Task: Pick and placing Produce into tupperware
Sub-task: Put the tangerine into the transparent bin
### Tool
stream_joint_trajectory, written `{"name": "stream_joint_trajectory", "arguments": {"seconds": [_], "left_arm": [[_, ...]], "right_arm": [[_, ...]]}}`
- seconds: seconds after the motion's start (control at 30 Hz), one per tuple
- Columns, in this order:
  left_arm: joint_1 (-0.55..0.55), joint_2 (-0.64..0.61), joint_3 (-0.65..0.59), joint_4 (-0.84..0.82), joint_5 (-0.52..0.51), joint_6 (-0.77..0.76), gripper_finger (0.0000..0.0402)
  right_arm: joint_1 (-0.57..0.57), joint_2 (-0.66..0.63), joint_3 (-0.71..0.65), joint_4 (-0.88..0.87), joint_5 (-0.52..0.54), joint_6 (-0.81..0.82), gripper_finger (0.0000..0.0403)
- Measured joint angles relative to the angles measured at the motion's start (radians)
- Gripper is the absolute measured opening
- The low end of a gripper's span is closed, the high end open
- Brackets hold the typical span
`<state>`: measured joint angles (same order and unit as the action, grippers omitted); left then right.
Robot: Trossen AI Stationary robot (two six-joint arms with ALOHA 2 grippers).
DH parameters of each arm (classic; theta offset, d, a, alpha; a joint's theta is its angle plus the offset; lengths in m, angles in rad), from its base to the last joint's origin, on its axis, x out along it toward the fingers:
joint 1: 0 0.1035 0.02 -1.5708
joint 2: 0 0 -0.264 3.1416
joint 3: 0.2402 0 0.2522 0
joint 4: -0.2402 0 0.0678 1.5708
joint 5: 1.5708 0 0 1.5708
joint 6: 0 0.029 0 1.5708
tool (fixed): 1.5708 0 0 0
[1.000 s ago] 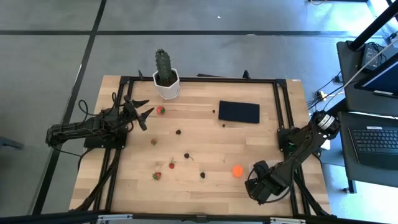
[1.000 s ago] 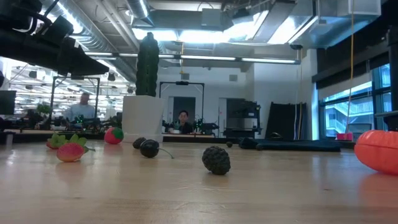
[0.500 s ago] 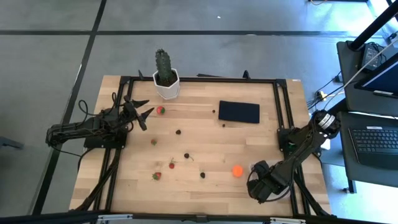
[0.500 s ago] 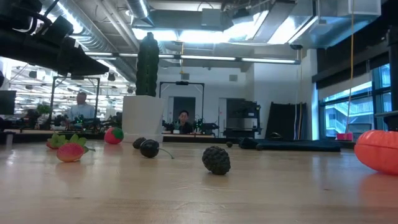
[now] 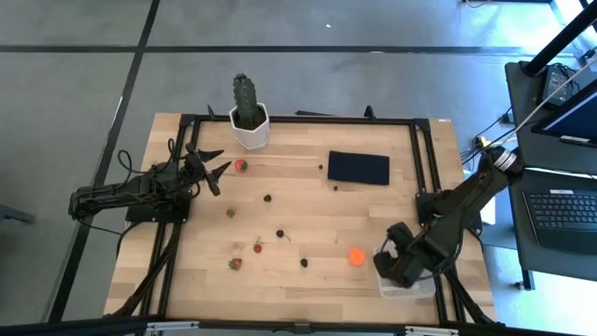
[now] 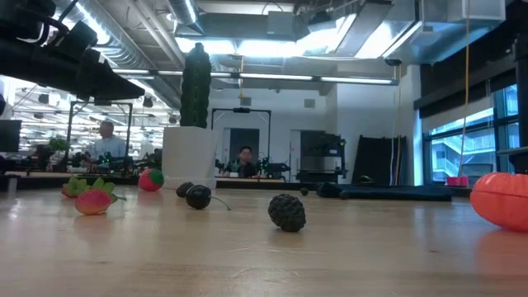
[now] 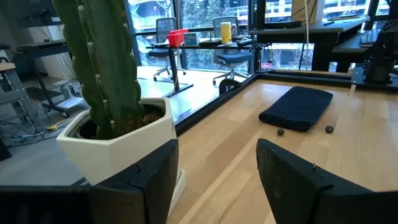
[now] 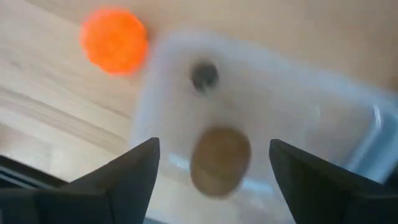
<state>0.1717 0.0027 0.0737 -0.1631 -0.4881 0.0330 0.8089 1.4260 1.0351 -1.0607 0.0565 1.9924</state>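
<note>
The clear tupperware [image 5: 411, 287] stands near the table's near right corner. In the right wrist view, the tupperware [image 8: 348, 106] holds a brown kiwi-like oval [image 8: 221, 160] and a small dark berry [image 8: 204, 74]. My right gripper [image 5: 393, 263] hangs open just above it, touching nothing. An orange ball [image 5: 355, 256] lies on the table left of the box. Strawberries [image 5: 235, 264] and dark berries [image 5: 304, 262] lie scattered mid-table. My left gripper [image 5: 213, 168] waits open beside a red strawberry [image 5: 241, 166], at the far left.
A green cactus in a white pot [image 5: 249, 119] stands at the far edge, close to my left gripper [image 7: 214, 180]. A flat black rectangle [image 5: 358, 168] lies at the far right, with two tiny dark berries [image 5: 336, 188] beside it. A black frame [image 5: 420, 149] runs around the table.
My right gripper has risen and drawn a little toward the far edge, so the tupperware that it covered now shows below it. The left arm and the fruit on the table have stayed where they were.
</note>
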Motion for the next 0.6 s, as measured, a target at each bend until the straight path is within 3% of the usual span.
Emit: {"name": "stream_joint_trajectory", "arguments": {"seconds": [0.37, 0.6], "left_arm": [[0.0, 0.0, 0.0, 0.0, 0.0, 0.0, 0.0208], [0.0, 0.0, 0.0, 0.0, 0.0, 0.0, 0.0208]], "right_arm": [[-0.281, -0.006, 0.0, 0.06, 0.02, -0.523, 0.0304], [-0.392, 0.006, 0.001, 0.209, -0.005, -0.819, 0.0304]]}}
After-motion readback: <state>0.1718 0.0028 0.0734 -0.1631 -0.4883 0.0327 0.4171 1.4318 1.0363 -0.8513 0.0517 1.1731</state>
